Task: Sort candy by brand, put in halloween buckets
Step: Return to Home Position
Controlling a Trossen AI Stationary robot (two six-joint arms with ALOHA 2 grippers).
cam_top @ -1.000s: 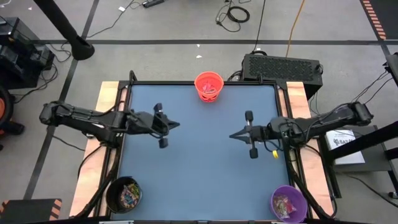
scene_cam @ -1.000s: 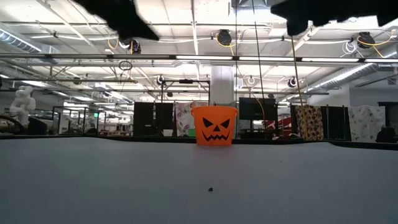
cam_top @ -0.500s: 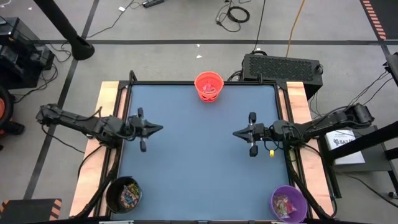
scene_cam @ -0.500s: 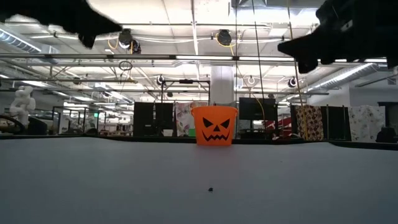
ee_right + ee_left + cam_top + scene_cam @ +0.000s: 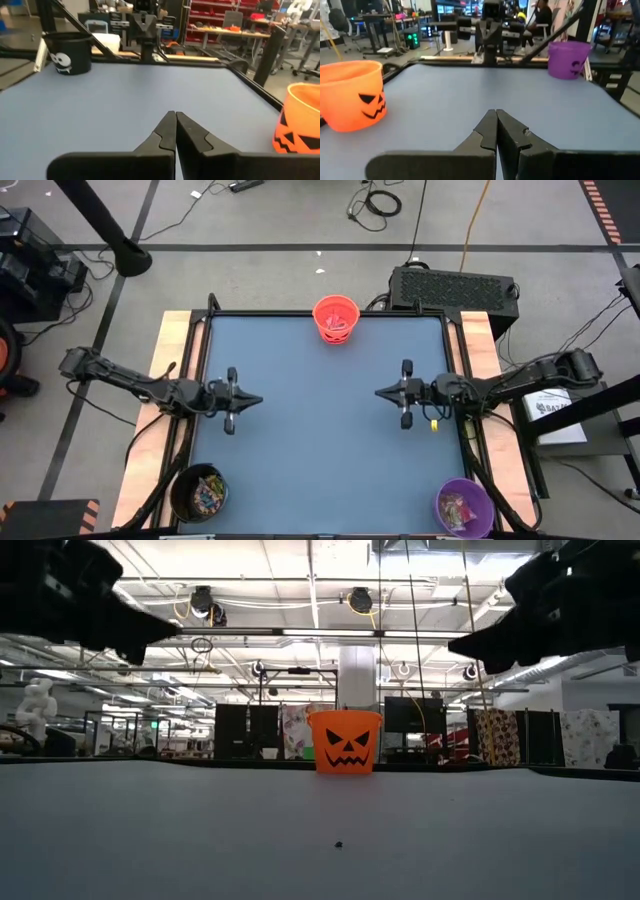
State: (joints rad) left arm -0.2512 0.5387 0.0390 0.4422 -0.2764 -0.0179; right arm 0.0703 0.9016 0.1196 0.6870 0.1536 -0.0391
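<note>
Your left gripper [image 5: 258, 398] hung just inside the left edge of the surface [image 5: 320, 445], its fingers [image 5: 487, 131] pressed together with nothing between them. Your right gripper [image 5: 380, 392] hung just inside the right edge, fingers [image 5: 167, 129] closed the same way, the two tips facing each other and well apart. The orange bucket [image 5: 317, 314] stood at the middle of the back edge, the black bucket [image 5: 173, 488] at the front left corner, and the purple bucket [image 5: 441, 500] at the front right corner. The candy [image 5: 207, 493] lay inside the buckets.

We've got a smooth matt blue table [image 5: 320, 430], a glossy orange plastic bucket [image 5: 345, 722] at twelve o'clock, and bare wooden side boards [image 5: 170, 330].
</note>
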